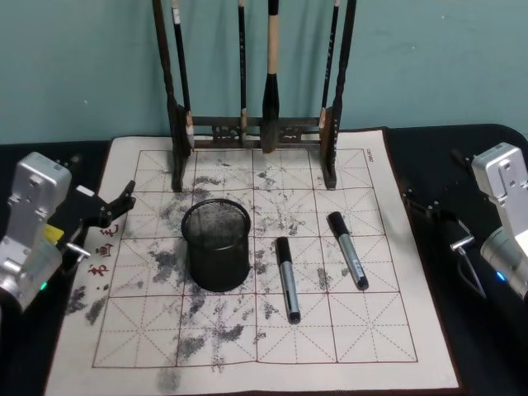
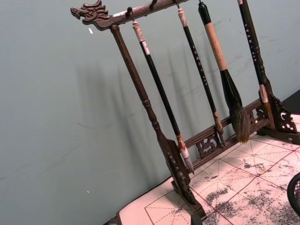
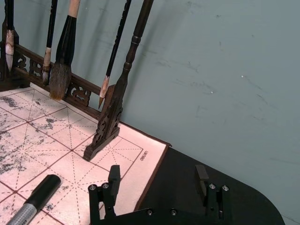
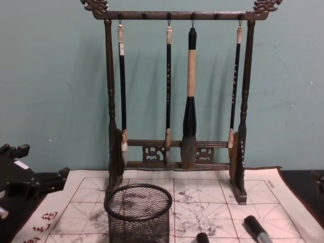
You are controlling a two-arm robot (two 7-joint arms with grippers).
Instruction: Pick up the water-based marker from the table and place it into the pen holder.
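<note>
Table [image 1: 483, 363] is dark, with a gridded, ink-smudged mat [image 1: 247, 351] on top. Clock directions below are read in the head view, 12 pointing away from the robot.

The pen holder [image 1: 216, 266] stands upright just toward 9 o'clock of the mat's centre, its mesh cup also seen side-on in the chest view.

Two look-alike markers, black cap and grey barrel, lie flat on the mat at 3 o'clock of the holder. Cannot tell which one is the water-based one. The near marker [image 1: 287, 279] is just beside the holder and not touching it. The far marker [image 1: 347, 249] is farther toward 3 o'clock and apart from the first. Both point roughly 12 to 6, with caps at the 12 end.

The brush rack [image 1: 223, 129] stands at the mat's 12 o'clock edge with four brushes [image 4: 191, 91] hanging from it.

Left gripper [image 1: 124, 206] sits at 9 o'clock of the holder, over the mat's left edge. Its fingers are spread apart and hold nothing.

Right gripper [image 3: 158, 176] sits out at 3 o'clock near the mat's right edge, mostly over dark tabletop. Its fingers are wide apart and empty. The far marker's cap is still on.
</note>
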